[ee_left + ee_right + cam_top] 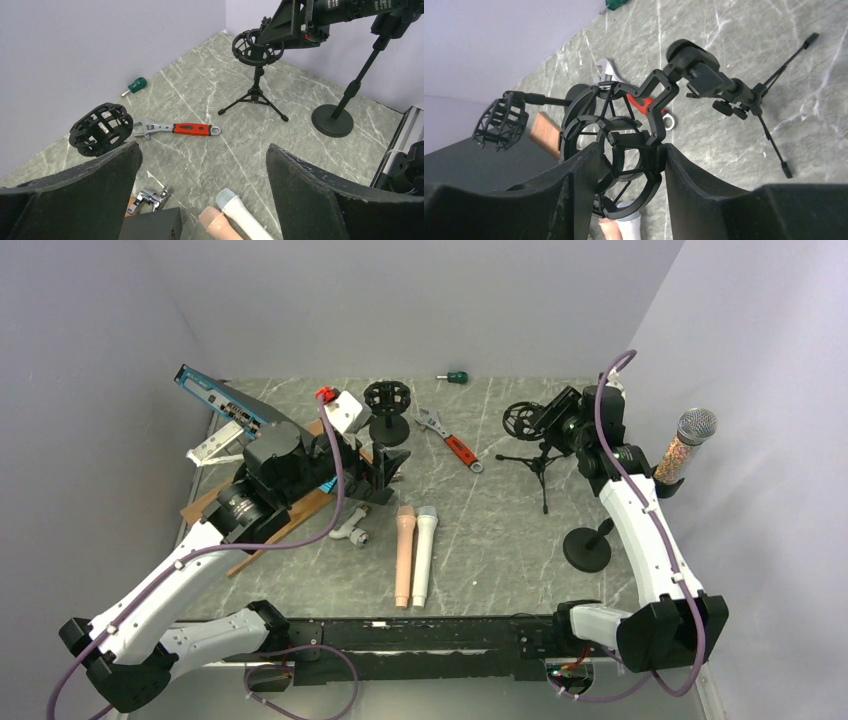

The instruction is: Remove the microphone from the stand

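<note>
A microphone (688,445) with a silver grille and a glittery body stands tilted at the far right, above a stand with a round black base (588,548). Its clip is visible just right of my right arm. My right gripper (547,420) is left of it, with its jaws closed around the empty black shock mount (624,150) of a tripod stand (540,462). The gripper also shows in the right wrist view (629,152). My left gripper (392,472) is open and empty above the table's middle. In the left wrist view (202,155) it hangs over two loose microphones.
A beige microphone (404,555) and a white microphone (424,555) lie side by side at the front centre. A red-handled wrench (455,445), a second shock-mount stand (388,405), a green screwdriver (455,377) and a metal clamp (150,197) are on the table. Boards and a blue rail (225,400) lie at the left.
</note>
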